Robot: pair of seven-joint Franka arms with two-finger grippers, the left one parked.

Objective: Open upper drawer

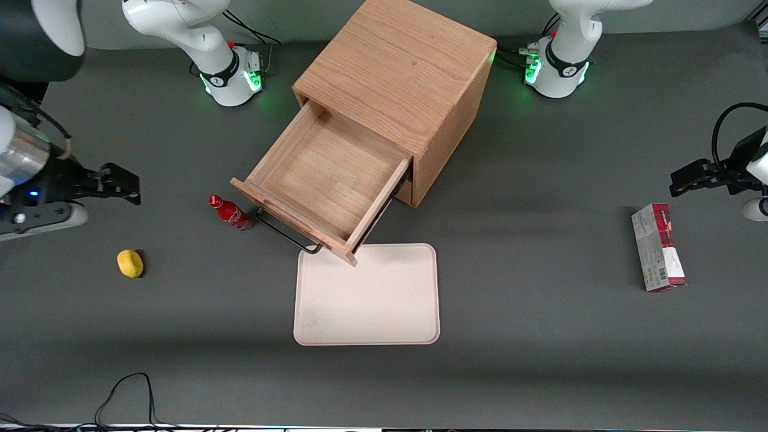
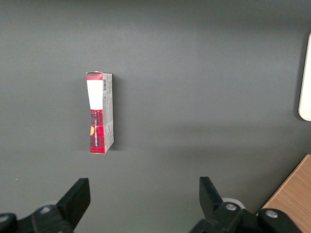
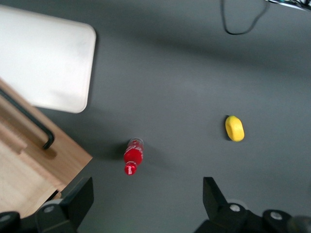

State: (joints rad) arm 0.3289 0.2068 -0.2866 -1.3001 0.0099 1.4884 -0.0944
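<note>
While the upper drawer (image 1: 324,180) is standing pulled out of its cabinet (image 1: 399,78) | gripper (image 1: 123,183) is hanging spread, empty, toward the working arm's end | stiff, smooth-sliding; bar handle (image 1: 287,233) is offering the hold

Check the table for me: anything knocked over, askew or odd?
Nothing damaged or spilled. The light-oak upper drawer stands pulled out and empty, overhanging the cream tray. The open gripper hangs clear, toward the working arm's end.
</note>
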